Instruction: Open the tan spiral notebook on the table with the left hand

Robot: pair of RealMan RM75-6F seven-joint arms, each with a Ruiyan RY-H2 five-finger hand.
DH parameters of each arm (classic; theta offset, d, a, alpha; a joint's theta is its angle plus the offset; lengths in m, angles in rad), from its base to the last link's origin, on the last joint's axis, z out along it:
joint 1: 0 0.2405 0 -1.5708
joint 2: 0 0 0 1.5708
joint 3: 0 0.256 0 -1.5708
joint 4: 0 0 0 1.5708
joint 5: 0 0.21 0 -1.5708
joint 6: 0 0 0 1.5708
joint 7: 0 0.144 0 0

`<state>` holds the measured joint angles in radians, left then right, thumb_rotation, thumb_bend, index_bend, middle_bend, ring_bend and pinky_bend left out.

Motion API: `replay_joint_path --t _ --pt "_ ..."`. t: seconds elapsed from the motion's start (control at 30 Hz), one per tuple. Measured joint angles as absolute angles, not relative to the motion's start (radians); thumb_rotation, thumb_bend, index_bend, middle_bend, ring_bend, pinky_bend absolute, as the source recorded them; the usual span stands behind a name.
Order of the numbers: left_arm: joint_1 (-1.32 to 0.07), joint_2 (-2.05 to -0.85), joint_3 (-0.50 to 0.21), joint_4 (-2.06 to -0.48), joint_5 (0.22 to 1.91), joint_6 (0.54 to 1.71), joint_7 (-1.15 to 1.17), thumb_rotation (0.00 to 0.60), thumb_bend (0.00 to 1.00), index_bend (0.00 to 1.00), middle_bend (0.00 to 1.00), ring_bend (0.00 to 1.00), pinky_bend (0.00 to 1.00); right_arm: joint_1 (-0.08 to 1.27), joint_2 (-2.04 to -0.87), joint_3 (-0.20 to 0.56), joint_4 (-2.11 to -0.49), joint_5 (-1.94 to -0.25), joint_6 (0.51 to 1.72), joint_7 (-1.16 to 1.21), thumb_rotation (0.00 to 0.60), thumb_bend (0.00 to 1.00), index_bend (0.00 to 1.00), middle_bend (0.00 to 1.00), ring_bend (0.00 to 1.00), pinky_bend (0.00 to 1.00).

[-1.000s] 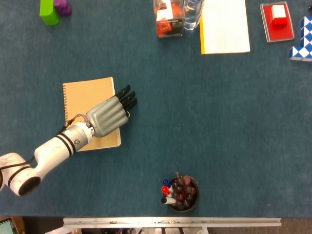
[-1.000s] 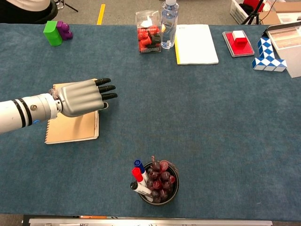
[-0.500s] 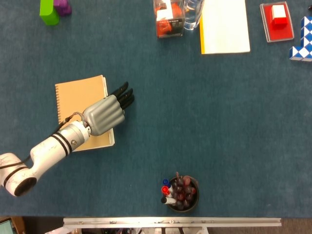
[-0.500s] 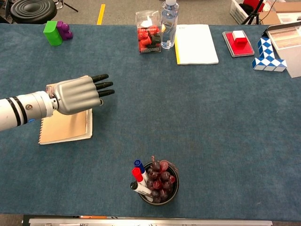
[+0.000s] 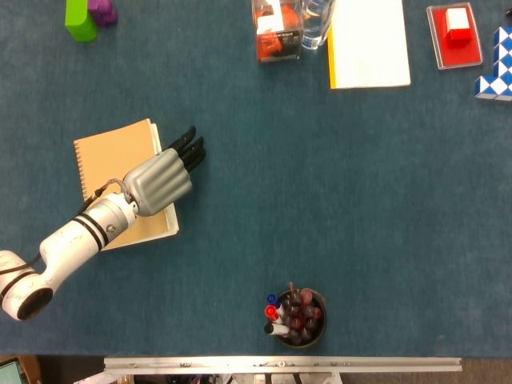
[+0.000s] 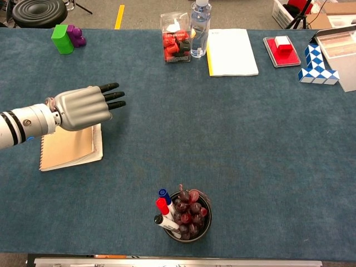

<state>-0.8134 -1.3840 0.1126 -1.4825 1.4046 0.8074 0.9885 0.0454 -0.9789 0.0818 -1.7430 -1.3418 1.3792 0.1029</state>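
**Left hand over the closed notebook**

Blue cloth covers the surface. On its left side lies the tan notebook, closed, spiral along its left edge. Over the notebook's right part hangs the left hand, palm down; its fingers are stretched out flat and close together, holding nothing, their dark tips past the right edge of the cover. Whether the hand touches the cover cannot be told. At the near edge stands a pen cup; at the far side lies a white pad.
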Motion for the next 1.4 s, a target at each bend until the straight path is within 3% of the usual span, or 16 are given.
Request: replay_joint_path --t 0.2,0.67,1.03,1.4 --pt "-0.807 -1.391 0.109 -1.457 1.395 0.804 0.944 0.600 0.31 0.66 0.14 0.00 0.04 0.045 -0.976 0.082 -1.751 -1.344 1.383 0.098 0.600 0.28 0.16 0.25 0.16 0.21" --pt "-0.797 -1.388 0.084 -1.440 1.477 0.861 0.715 0.600 0.31 0.68 0.19 0.03 0.04 0.044 -0.972 0.085 -1.763 -1.346 1.391 0.093 0.600 0.28 0.16 0.25 0.16 0.21" --pt "-0.814 -1.349 0.055 -1.564 1.612 0.945 0.579 0.600 0.31 0.66 0.20 0.04 0.04 0.042 -0.971 0.085 -1.763 -1.347 1.393 0.099 0.600 0.28 0.16 0.25 0.16 0.21" --pt "-0.826 -1.340 -0.004 -1.716 1.551 0.929 0.555 0.574 0.31 0.64 0.20 0.04 0.04 0.038 -0.975 0.083 -1.748 -1.345 1.393 0.113 0.600 0.28 0.16 0.25 0.16 0.21"
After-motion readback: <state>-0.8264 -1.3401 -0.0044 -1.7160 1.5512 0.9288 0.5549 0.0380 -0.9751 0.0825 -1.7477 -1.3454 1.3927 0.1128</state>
